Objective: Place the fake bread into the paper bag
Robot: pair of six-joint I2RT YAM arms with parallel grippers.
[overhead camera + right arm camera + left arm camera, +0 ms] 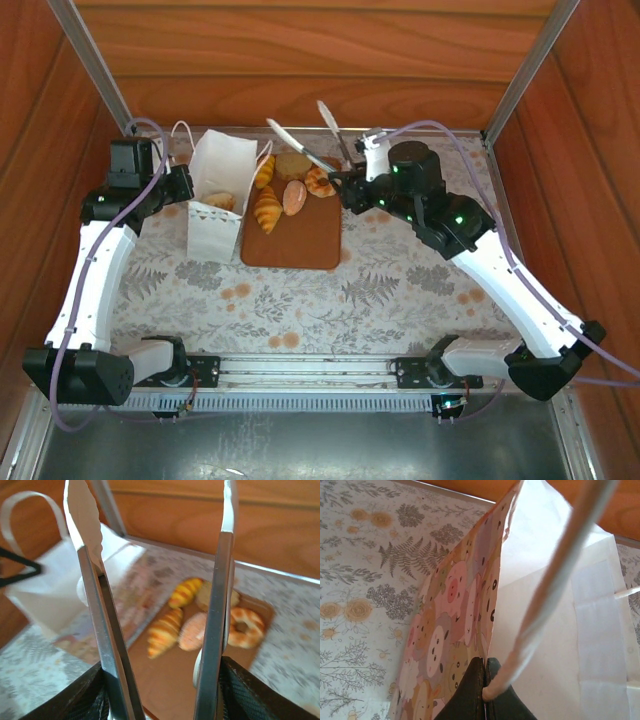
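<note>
The white paper bag stands open left of the brown tray, with one pastry inside it. My left gripper is shut on the bag's rim, next to a cord handle. On the tray lie a golden croissant, a yellow croissant, a brown bun, a pink roll and a glazed ring. My right gripper is holding metal tongs. The tongs' arms are spread above the croissant, with nothing between their tips.
Wooden walls and metal posts close in the floral tablecloth at the back and sides. Bare cloth lies in front of the tray. The bag's second handle loops up at the far left of the right wrist view.
</note>
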